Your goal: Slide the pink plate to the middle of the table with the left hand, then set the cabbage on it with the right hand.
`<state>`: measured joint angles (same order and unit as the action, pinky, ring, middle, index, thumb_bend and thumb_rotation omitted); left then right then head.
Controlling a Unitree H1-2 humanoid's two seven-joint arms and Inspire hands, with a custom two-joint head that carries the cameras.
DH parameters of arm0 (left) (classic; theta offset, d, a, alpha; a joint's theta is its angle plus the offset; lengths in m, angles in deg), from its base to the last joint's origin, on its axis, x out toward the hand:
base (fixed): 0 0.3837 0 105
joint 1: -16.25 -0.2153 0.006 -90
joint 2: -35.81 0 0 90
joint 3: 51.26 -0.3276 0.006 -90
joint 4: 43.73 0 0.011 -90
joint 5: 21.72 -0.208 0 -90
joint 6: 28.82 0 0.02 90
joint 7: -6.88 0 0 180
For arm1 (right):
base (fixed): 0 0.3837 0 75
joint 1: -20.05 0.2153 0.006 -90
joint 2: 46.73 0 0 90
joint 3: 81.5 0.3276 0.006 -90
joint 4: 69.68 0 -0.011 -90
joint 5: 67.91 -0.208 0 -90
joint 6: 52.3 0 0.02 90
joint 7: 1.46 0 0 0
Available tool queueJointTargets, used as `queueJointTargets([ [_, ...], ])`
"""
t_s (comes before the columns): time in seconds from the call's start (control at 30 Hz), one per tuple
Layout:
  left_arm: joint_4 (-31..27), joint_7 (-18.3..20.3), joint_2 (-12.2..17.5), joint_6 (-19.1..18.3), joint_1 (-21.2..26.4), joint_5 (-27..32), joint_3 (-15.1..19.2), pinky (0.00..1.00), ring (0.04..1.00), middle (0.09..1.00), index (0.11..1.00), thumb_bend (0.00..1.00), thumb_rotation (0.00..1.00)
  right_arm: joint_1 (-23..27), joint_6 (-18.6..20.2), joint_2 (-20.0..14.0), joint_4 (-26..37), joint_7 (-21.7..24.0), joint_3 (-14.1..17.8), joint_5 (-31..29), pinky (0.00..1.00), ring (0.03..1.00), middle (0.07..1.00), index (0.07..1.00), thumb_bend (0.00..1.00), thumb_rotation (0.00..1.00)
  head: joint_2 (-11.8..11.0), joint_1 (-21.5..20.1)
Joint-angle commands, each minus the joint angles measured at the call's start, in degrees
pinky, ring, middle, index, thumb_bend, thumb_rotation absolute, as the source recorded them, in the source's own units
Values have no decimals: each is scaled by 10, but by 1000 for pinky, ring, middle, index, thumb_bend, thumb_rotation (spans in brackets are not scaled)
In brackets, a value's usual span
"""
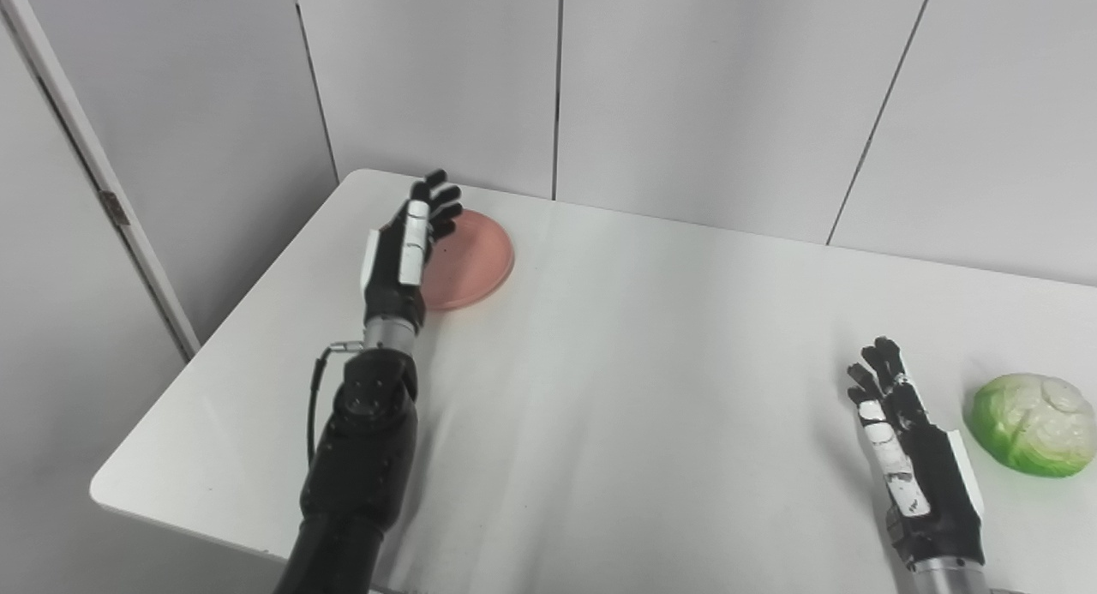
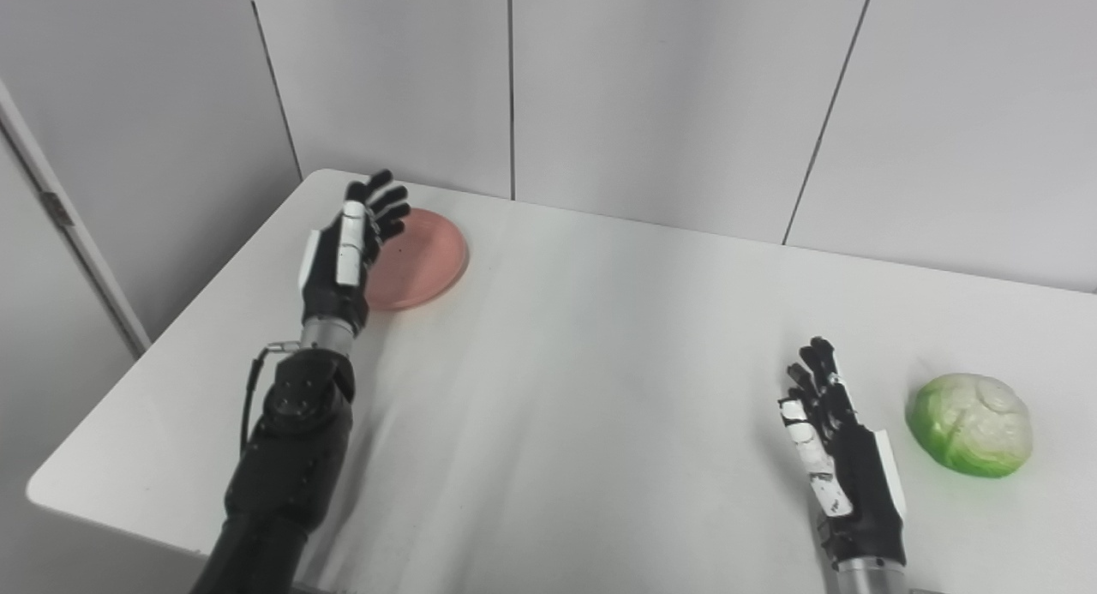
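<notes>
A robot's left hand (image 1: 404, 255) reaches over the left edge of a pink plate (image 1: 467, 262) at the far left of a white worktop (image 1: 634, 363), fingers spread and holding nothing. Well right of the plate, the right hand (image 1: 908, 457) waits, fingers released, just beside a green cabbage (image 1: 1033, 423).
</notes>
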<state>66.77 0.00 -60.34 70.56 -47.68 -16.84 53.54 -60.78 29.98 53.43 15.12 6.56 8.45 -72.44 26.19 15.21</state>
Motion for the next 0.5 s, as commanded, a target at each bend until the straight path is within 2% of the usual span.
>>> queueJointTargets([
  [0.0,19,-4,28,44,50,5,10,767,754,762,759,757,1000,-16,-26,10,-13,-3,-3,-1,953,937,960,963,728,774,-1,-4],
  [0.1,77,-9,58,64,82,10,23,770,747,754,745,767,1000,-19,-23,11,-10,-8,-4,9,946,932,957,969,726,790,-3,-4],
  [0.13,95,-13,65,70,92,7,25,717,717,730,729,753,1000,-19,-23,12,-9,-10,-3,10,944,932,956,966,732,790,-3,-4],
  [0.23,171,-20,98,91,129,3,29,678,694,709,717,747,1000,-20,-27,13,-9,-11,-4,14,941,929,953,965,728,794,-6,-4],
  [0.47,305,-10,152,122,195,15,26,702,698,712,720,742,1000,-23,-24,13,-5,-8,-4,16,946,929,952,963,722,795,-7,-5],
])
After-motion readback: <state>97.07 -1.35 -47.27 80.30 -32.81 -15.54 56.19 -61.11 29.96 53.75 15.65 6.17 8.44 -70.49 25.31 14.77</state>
